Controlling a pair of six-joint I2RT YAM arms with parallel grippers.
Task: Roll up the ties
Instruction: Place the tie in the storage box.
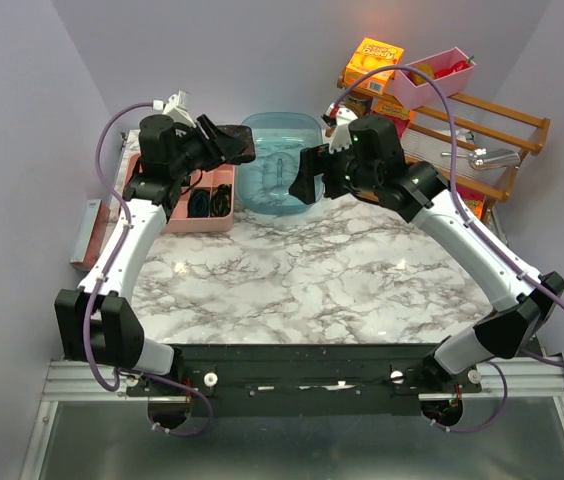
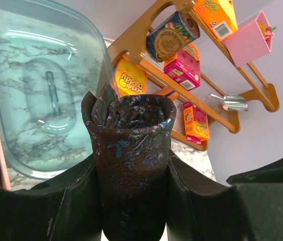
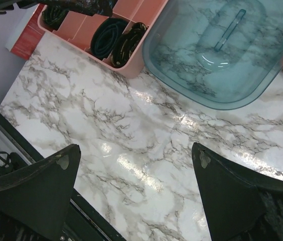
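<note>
A dark brown tie (image 2: 131,145) with faint blue flecks, rolled into a tight coil, stands upright, clamped in the left tool (image 2: 131,173). Two more coiled ties, one plain dark (image 3: 107,34) and one gold-flecked (image 3: 127,42), lie side by side in the pink tray (image 3: 128,68).

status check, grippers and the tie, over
Left gripper shut on rolled brown tie, held aloft. Right gripper open, empty. Pink tray nearby holds rolled ties; clear blue lid beside it.

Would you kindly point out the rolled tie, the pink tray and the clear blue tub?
rolled tie (image 2: 131,150), left wrist view, front of coil.
pink tray (image 1: 200,222), top view, near wall.
clear blue tub (image 3: 181,80), right wrist view, near rim.
</note>
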